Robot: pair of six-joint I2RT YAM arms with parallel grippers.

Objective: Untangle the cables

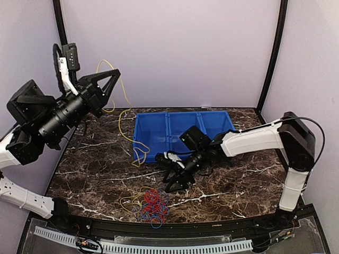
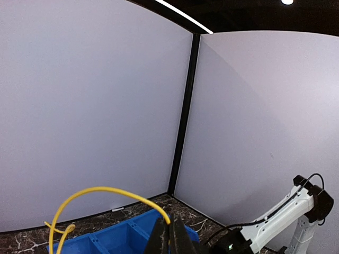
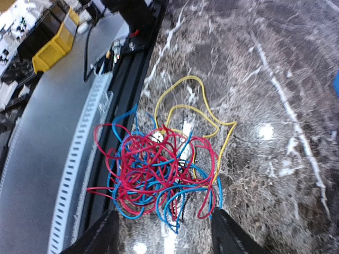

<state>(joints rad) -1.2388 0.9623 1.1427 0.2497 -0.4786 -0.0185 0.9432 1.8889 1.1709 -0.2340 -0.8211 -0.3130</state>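
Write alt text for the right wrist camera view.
A tangled bundle of red, blue and yellow cables lies on a dark marble table near its edge, seen from above. The right claw is open, its two fingers framing the bundle at the bottom of the picture.

Through the left wrist's camera, the left claw [image 2: 169,222] is mostly cut off by the bottom edge, and the yellow cable [image 2: 106,190] it pinches runs off that edge too. The right claw [image 3: 164,211] shows only two blurred finger stubs. Inside the tangle [image 3: 159,174], single loops can't be followed.
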